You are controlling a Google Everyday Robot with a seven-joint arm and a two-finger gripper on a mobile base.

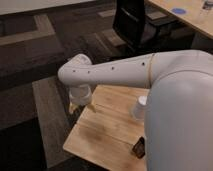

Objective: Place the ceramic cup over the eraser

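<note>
Camera view: ceramic cup (140,106) stands mid wooden table (102,131), eraser (139,148) uncovered near table's front edge, gripper (82,106) over table's left corner, spread wide and empty, so grasp and placement both remain.

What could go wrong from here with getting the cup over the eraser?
The gripper hangs open at the table's left edge, apart from the ceramic cup; swinging over, the arm could knock the cup down. The eraser sits near the front edge and could be nudged off.
</note>
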